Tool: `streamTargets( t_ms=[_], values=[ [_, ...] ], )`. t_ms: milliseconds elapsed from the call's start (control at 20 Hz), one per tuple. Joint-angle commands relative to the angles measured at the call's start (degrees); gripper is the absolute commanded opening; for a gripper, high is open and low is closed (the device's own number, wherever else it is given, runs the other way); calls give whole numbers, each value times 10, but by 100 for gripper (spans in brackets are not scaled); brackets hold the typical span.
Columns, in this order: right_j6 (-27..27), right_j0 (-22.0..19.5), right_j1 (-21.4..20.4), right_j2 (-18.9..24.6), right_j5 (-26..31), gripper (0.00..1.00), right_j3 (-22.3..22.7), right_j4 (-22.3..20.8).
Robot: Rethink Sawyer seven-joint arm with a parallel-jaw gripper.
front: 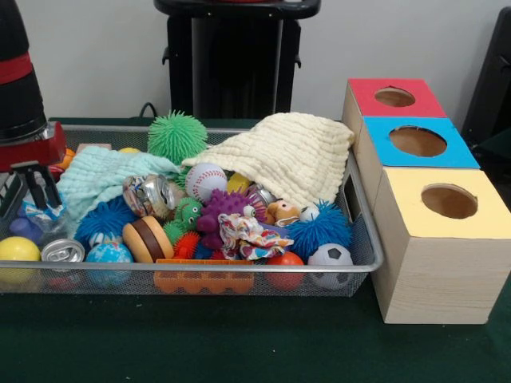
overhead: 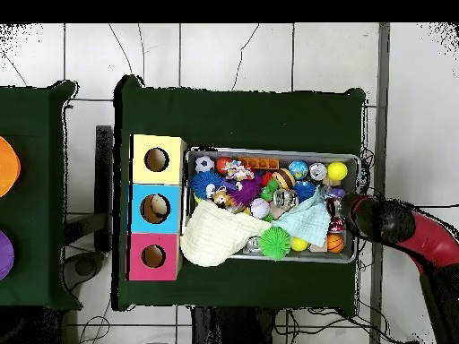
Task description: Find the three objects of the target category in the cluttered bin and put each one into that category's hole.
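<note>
A wire mesh bin (front: pixel 239 269) (overhead: pixel 269 150) holds a heap of toys. Among them are a baseball (front: pixel 205 181), a soccer ball (front: pixel 330 259), a yellow ball (front: pixel 17 250), a green spiky ball (front: pixel 177 136), blue spiky balls (front: pixel 319 230), a toy burger (front: pixel 148 238) and drink cans (front: pixel 62 251). A cream cloth (front: pixel 287 155) (overhead: pixel 215 237) and a mint cloth (front: pixel 100 177) cover part of the heap. My gripper (front: pixel 28 195) (overhead: pixel 345 215) hangs open over the bin's left end in the front view, just above a blue wrapper, holding nothing.
Three wooden boxes, each with a round hole in its top, stand in a row beside the bin: red (front: pixel 359 88) (overhead: pixel 141 269), blue (front: pixel 383 152) (overhead: pixel 141 193), yellow (front: pixel 407 215) (overhead: pixel 141 143). Green cloth (front: pixel 239 343) covers the table.
</note>
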Motion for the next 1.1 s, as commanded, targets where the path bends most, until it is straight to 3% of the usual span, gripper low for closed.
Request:
streamTargets(
  t_ms=[50, 550, 1100],
  values=[
    [-64, 0, 29, -11, 44, 0, 3, -31],
    [-58, 2, 23, -13, 40, 0, 8, -32],
    [-28, 1, -38, -23, 41, 0, 52, -23]
  ],
)
